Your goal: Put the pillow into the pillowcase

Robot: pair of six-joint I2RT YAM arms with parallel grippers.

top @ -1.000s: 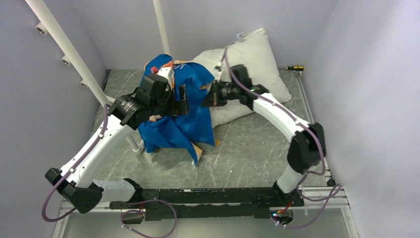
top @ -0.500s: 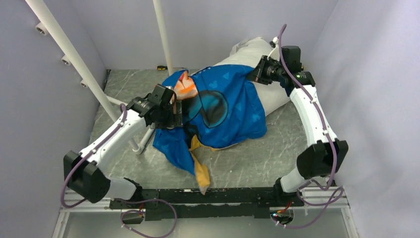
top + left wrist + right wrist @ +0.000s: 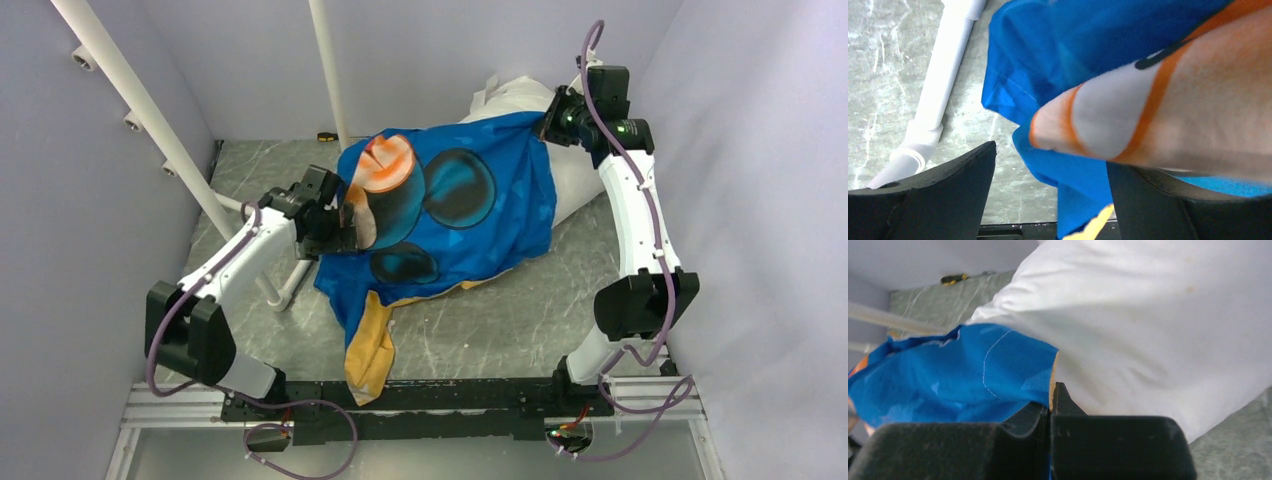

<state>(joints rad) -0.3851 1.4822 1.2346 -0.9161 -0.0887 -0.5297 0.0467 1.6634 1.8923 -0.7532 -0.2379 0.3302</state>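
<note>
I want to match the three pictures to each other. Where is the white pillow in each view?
Top external: the pillow lies at the upper right, mostly under the blue pillowcase.
Left wrist: not in it.
Right wrist: the pillow fills the upper right.
Shared landmark: the blue pillowcase, at top centre in the left wrist view and lower left in the right wrist view.

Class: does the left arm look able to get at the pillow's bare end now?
Probably not: the pillowcase lies between its jaws and the pillow, whose bare end sits far right by the right arm.
</note>
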